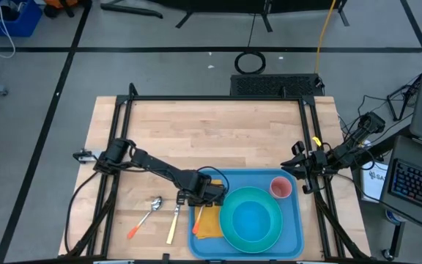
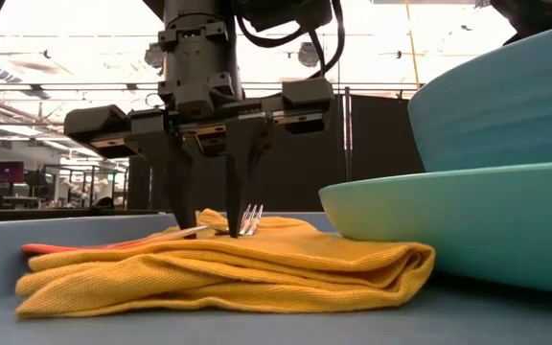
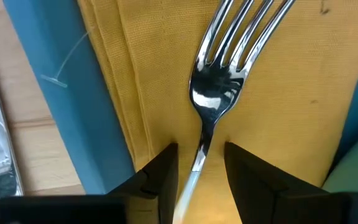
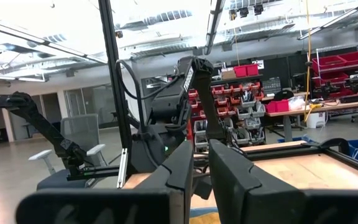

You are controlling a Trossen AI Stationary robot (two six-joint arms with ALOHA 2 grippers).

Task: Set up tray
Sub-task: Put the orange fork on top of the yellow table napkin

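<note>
Table (image 1: 196, 132), pale wood, was the biggest thing in view. The tray (image 1: 296, 220) lay flat at the table's near edge, toward the right-arm side — light blue, rounded corners, raised rim.

Landmark for the rest: the tray.

- Turquoise bowl (image 1: 250, 218) sat in the tray's middle, taking most of the floor.
- Yellow napkin (image 1: 209, 222), folded, lay inside the tray along its left rim, just beside the bowl.
- Pink cup (image 1: 280, 188) stood in the tray's far right corner.
- Fork (image 3: 219, 81) lay on the napkin, tines up in the low view, its orange handle running off the cloth.
- Knife (image 1: 174, 224) with a yellow handle and spoon (image 1: 145, 217) with an orange handle lay on bare wood just outside the tray's left rim.

Left gripper (image 1: 204, 196) was down over the napkin, fingers standing a little apart on either side of the fork's neck — straddling it, not clamped, metal showing clear of both. Right gripper (image 4: 201, 180) was parked high up by the tray's far right corner, fingers nearly together, holding nothing.

Judgement on handling: the tray looked stiff, light plastic, smooth and likely slippery on wood. Loaded, it would tip things if lifted by one side. Best hold would be the raised rim, at a bare stretch near a corner.
</note>
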